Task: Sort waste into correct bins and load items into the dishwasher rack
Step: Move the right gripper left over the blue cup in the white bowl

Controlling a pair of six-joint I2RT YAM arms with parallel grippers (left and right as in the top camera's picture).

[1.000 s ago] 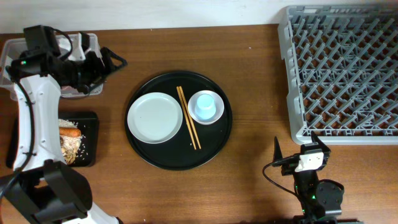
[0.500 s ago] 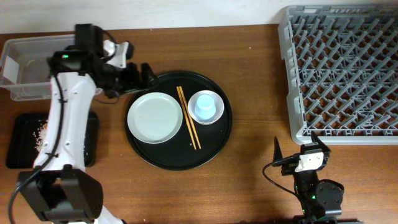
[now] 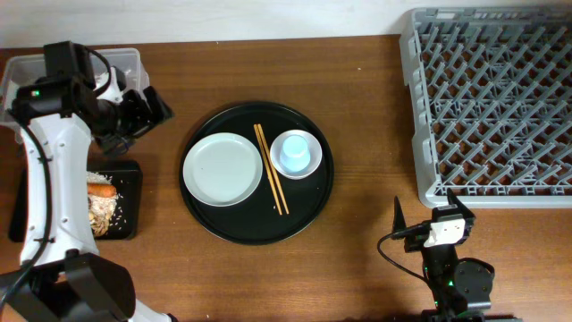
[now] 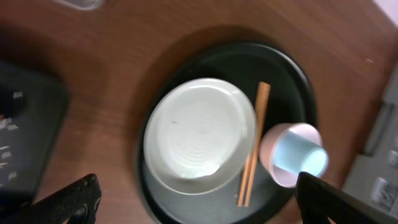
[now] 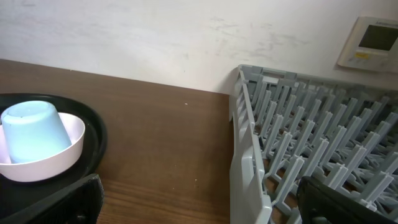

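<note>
On the round black tray (image 3: pixel 257 234) lie a pale dish (image 3: pixel 222 169), wooden chopsticks (image 3: pixel 271 170) and a light blue cup (image 3: pixel 296 152), upturned in a small pale bowl. My left gripper (image 3: pixel 154 107) hangs open and empty between the clear box (image 3: pixel 22 72) and the round tray. Its wrist view looks down on the dish (image 4: pixel 199 134), chopsticks (image 4: pixel 254 146) and cup (image 4: pixel 297 157). A carrot (image 3: pixel 100 190) and rice scraps (image 3: pixel 109 213) lie in the flat black tray (image 3: pixel 130 174). My right gripper (image 3: pixel 435 217) stands open and empty just below the grey rack (image 3: pixel 496 103).
The rack's near wall (image 5: pixel 245 168) rises at the right of the right wrist view, the cup (image 5: pixel 34 134) at its left. My left arm covers much of the clear box. Bare wooden table lies between the round tray and the rack.
My left gripper swung right to the round tray's edge half a second ago and is now back left beside the clear box. The right arm has not moved.
</note>
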